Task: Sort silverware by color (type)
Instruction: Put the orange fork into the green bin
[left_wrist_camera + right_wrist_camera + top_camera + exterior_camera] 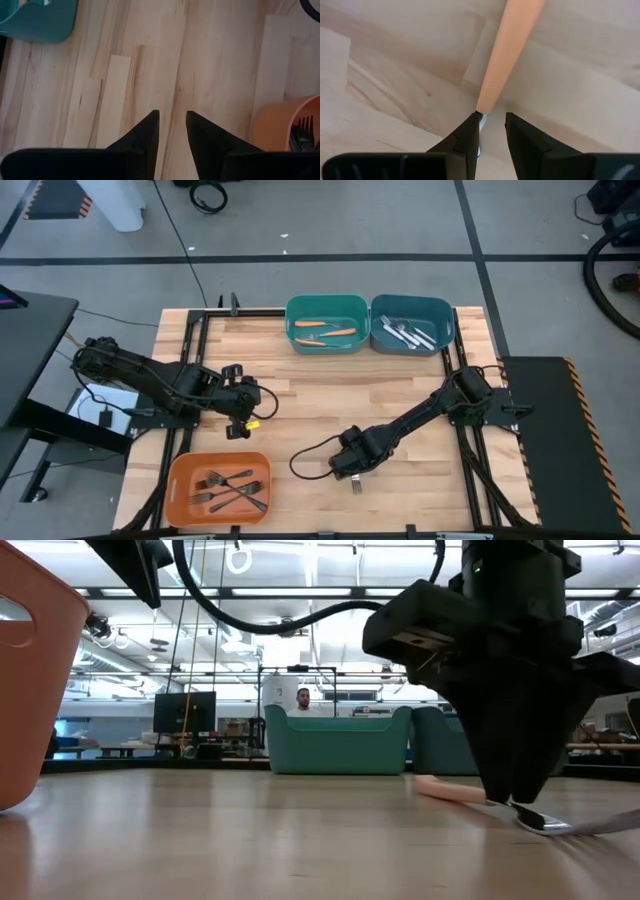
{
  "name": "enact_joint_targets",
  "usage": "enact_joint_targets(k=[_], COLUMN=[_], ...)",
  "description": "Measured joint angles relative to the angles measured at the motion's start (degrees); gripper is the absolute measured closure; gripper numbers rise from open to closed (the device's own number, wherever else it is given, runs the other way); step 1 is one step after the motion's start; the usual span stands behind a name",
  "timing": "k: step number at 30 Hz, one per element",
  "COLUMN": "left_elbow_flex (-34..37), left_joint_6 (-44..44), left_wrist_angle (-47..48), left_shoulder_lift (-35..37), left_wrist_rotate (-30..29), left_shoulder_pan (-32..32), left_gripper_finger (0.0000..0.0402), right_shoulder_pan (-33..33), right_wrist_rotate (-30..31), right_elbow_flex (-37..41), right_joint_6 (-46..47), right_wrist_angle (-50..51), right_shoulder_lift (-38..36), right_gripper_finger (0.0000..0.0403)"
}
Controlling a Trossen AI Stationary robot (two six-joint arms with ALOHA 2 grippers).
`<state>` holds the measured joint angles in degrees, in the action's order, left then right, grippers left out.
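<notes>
An orange-handled fork lies on the wooden table near its front edge, with its metal tines toward the near side. My right gripper points straight down over the fork's metal neck and is open, one finger on each side of it. My left gripper hangs open above bare wood at the left, holding nothing. More orange-handled forks lie in the teal bin, silver forks in the blue bin and dark forks in the orange bin. My right gripper stands astride the fork's thin metal neck, just below the end of the orange handle. The neck lies close along the inner side of one finger, but I cannot tell whether it touches. The other finger stands apart, and the fork rests on the table.
The teal and blue bins stand side by side at the table's far edge. The orange bin is at the near left corner. A black cable loops above the wood left of my right gripper. A person sits in the room beyond the table.
</notes>
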<state>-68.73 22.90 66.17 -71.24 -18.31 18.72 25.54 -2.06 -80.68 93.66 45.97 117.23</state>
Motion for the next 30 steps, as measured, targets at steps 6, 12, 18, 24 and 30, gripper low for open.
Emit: enact_joint_targets(k=[6, 12, 18, 24, 30], left_elbow_flex=[0.00, 0.00, 0.00, 0.00, 0.00], left_joint_6=[-0.05, -0.23, -1.70, -3.18, -4.11], left_wrist_angle=[-0.83, -1.44, -1.44, -1.44, -1.51], left_shoulder_lift=[0.00, 0.00, 0.00, 0.00, 0.00], left_wrist_rotate=[0.00, 0.00, -0.02, -0.02, -0.04], left_shoulder_pan=[0.00, -0.01, 0.00, -0.02, -0.02], left_gripper_finger=[0.0294, 0.0294, 0.0294, 0.0294, 0.0294], right_shoulder_pan=[0.80, 1.41, 1.48, 1.02, 0.55], right_wrist_rotate=[-1.64, -2.09, -1.07, 2.55, 1.69], right_elbow_flex=[0.03, 0.00, -0.05, -0.05, -0.12], right_joint_6=[-0.05, 2.53, 6.50, 8.17, 7.92], right_wrist_angle=[0.06, -0.70, -2.24, -1.58, -1.91], right_shoulder_lift=[-1.11, -1.20, -1.02, -0.97, 1.13], right_gripper_finger=[0.0298, 0.0298, 0.0298, 0.0298, 0.0298])
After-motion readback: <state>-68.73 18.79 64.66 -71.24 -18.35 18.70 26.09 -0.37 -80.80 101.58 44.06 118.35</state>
